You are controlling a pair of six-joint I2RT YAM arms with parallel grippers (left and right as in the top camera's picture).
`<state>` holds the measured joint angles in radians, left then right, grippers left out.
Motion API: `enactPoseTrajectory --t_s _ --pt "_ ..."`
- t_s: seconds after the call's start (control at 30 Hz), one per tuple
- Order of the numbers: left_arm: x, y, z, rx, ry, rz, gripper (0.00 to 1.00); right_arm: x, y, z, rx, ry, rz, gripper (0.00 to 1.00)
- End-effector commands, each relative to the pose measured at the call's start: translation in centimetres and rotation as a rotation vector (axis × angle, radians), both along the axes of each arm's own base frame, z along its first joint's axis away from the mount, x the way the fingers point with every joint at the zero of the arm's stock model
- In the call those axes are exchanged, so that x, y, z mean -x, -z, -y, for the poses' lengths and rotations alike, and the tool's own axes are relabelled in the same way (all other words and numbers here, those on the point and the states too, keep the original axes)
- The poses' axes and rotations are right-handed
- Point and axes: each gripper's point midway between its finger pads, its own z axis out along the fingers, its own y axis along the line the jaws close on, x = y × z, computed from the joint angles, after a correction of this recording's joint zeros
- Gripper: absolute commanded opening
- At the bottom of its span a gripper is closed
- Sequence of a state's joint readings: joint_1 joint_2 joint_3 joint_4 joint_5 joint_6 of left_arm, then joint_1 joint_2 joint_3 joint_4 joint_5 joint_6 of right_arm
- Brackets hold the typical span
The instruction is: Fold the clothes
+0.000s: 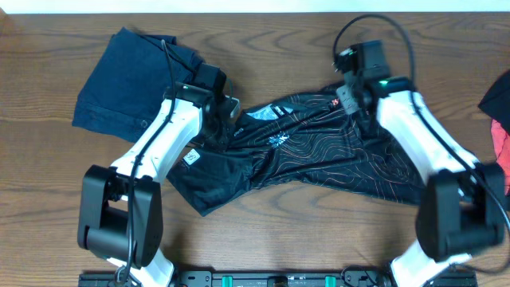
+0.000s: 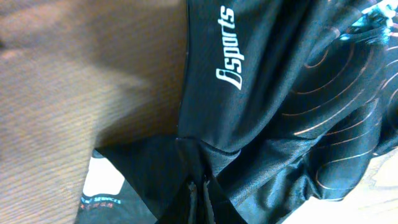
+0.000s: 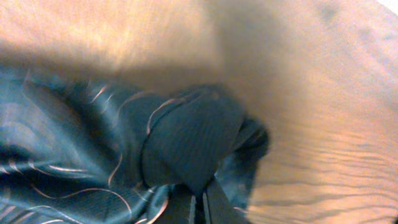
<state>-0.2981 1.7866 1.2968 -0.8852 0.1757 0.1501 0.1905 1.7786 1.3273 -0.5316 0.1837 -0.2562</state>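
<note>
While lying aside at far left, plain navy denim garment (image 1: 131,80), apart from both arms. Left hand (image 1: 227,112) clamped on edge of black short-sleeved sports jersey with thin orange contour lines (image 1: 319,151), rumpled mid-worktop (image 1: 48,183); right hand (image 1: 351,100) pinched tight on opposite edge, probably to stretch flat. Reads "sports" (image 2: 231,46) in white; white tag (image 1: 191,158) illegible.
</note>
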Motion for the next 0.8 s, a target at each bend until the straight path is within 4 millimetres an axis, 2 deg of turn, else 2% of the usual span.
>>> enactPoseTrajectory --t_s 0.0,0.13,0.2,0.3,0.43,0.5,0.53,0.63,0.77 --pt "-0.5 -2.7 -0.1 0.015 -0.015 0.083 0.06 0.0 -2.5 0.3 -0.08 0.02 0.051 0.01" --pt "-0.2 -4.9 -0.2 0.03 -0.015 0.133 0.06 0.4 -3.8 1.4 -0.128 0.115 0.075 0.01" --pt "-0.1 -6.8 -0.2 0.046 -0.015 0.186 0.06 0.4 -5.5 2.5 -0.184 0.198 0.125 0.01" --pt "0.4 -10.8 -0.4 0.08 -0.015 0.292 0.06 0.8 -9.8 4.7 -0.289 0.325 0.237 0.01" --pt "1.7 -18.6 -0.7 0.142 -0.014 0.485 0.06 3.1 -17.7 7.5 -0.406 0.391 0.407 0.01" --pt "3.0 -23.8 -0.7 0.189 0.027 0.628 0.06 4.9 -21.9 8.7 -0.452 0.409 0.497 0.01" --pt "4.1 -27.0 -0.6 0.22 0.058 0.718 0.06 6.4 -24.8 9.3 -0.47 0.404 0.556 0.01" --pt "7.1 -34.1 -1.1 0.284 0.079 0.923 0.06 10.1 -30.2 10.7 -0.479 0.424 0.677 0.01" --pt "12.6 -41.8 -2.4 0.361 0.103 1.161 0.06 15.4 -36.5 11.8 -0.466 0.443 0.831 0.01"
